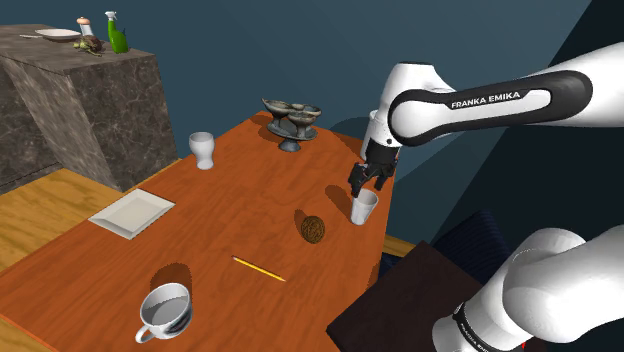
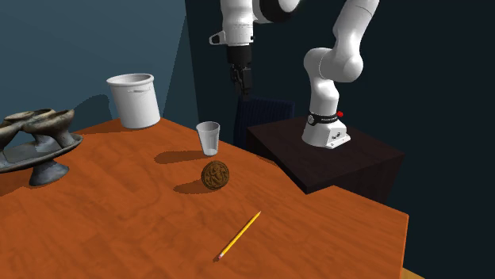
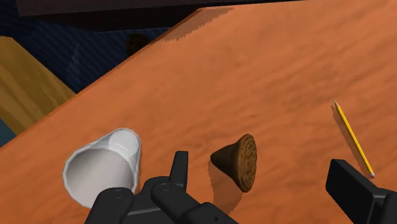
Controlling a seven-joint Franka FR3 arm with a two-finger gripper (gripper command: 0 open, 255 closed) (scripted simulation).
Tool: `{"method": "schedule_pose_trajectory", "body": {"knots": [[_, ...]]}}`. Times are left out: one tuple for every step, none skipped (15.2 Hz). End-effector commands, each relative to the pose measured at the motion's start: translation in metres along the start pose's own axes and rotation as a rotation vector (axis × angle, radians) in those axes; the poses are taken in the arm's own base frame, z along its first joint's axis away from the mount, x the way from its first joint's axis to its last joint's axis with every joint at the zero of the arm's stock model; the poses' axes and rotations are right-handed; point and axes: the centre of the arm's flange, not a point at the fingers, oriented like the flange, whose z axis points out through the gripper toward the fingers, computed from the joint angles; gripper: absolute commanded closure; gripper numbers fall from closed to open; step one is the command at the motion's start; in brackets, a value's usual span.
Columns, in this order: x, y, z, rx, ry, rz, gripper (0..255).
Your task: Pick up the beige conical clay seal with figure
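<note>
Hovering over the right edge of the orange desk (image 1: 230, 190), the black pincer (image 1: 368, 186) points down just above a small white cup (image 1: 364, 208) in the shoulder view. The seal (image 1: 313, 229), drawn brown rather than beige, lies on the desk near the cup, toward that view's left. A yellow pencil (image 1: 259, 269) lies farther that way.

From the second exterior view, the pincer (image 2: 242, 85) hangs well above the desk, behind the cup (image 2: 209, 138). The seal (image 2: 215, 174) rests just in front of the cup without touching it, its round patterned face turned to the camera. The pencil (image 2: 239, 235) lies nearer the camera.

Through the wrist view, the two fingers (image 3: 178, 167) stand spread wide, holding nothing. The seal (image 3: 238, 160) lies on its side on the desk beyond them, closer to one finger. Its narrow end points toward the cup (image 3: 102, 168) and its flat face toward the pencil (image 3: 353, 138). The wide spread seems meant to straddle the cone on the way down. The nearby cup could be knocked.
</note>
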Motion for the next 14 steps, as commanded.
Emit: {"method": "schedule_pose_trajectory", "body": {"knots": [[0.012,-0.003,0.022,0.001,0.009,0.007,0],[0.018,-0.006,0.033,0.002,0.013,0.011,0],[0.024,-0.008,0.044,0.002,0.016,0.014,0],[0.03,-0.01,0.055,0.003,0.019,0.018,0],[0.036,-0.013,0.066,0.003,0.022,0.021,0],[0.042,-0.015,0.078,0.004,0.025,0.024,0],[0.049,-0.017,0.089,0.004,0.028,0.028,0],[0.055,-0.019,0.1,0.005,0.032,0.031,0],[0.062,-0.022,0.111,0.005,0.035,0.034,0],[0.068,-0.024,0.122,0.005,0.038,0.038,0],[0.074,-0.026,0.133,0.006,0.041,0.041,0],[0.081,-0.028,0.144,0.006,0.044,0.045,0],[0.087,-0.03,0.155,0.007,0.048,0.048,0],[0.094,-0.033,0.166,0.007,0.051,0.051,0]]}}
